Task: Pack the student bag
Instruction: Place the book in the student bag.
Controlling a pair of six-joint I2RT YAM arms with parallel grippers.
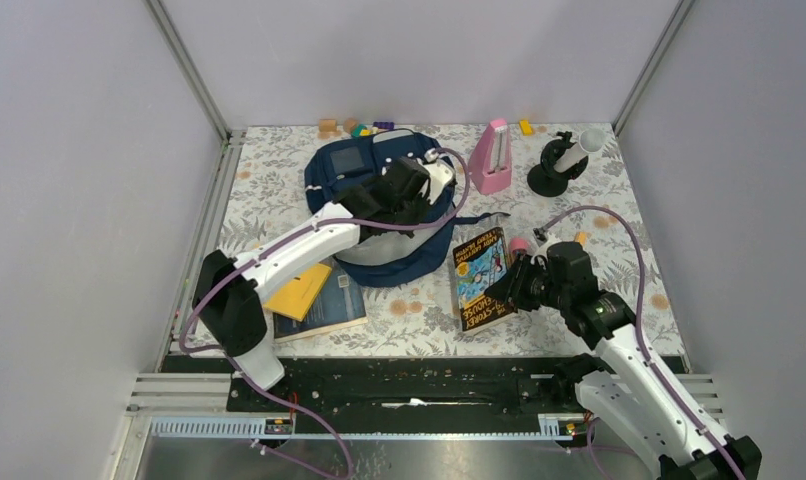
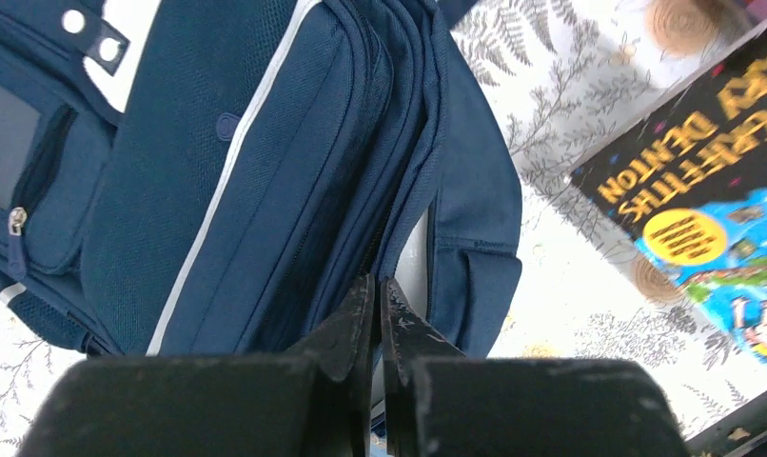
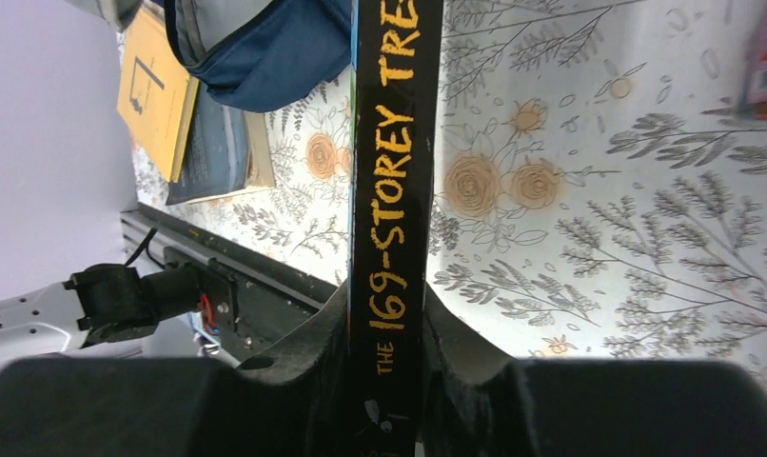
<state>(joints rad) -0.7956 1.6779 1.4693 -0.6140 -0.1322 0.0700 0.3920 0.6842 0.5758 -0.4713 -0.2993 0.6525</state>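
The student bag (image 1: 341, 165), navy with thin white stripes, lies at the middle back of the table. In the left wrist view its zipped edge and grey lining (image 2: 413, 257) show. My left gripper (image 2: 378, 286) is shut, its tips pressed at the bag's opening seam; I cannot see whether fabric is pinched between them. From above, the left gripper (image 1: 424, 183) sits over the bag's top. My right gripper (image 3: 387, 314) is shut on the spine of a black book (image 3: 394, 143) with yellow lettering. That book (image 1: 479, 275) stands tilted up off the table right of the bag.
A yellow notebook (image 1: 299, 290) lies on a dark book (image 1: 334, 305) left of the bag. A pink metronome (image 1: 492, 158) and a black stand with a white tube (image 1: 561, 165) stand at the back right. Small coloured blocks (image 1: 359, 128) lie along the back edge.
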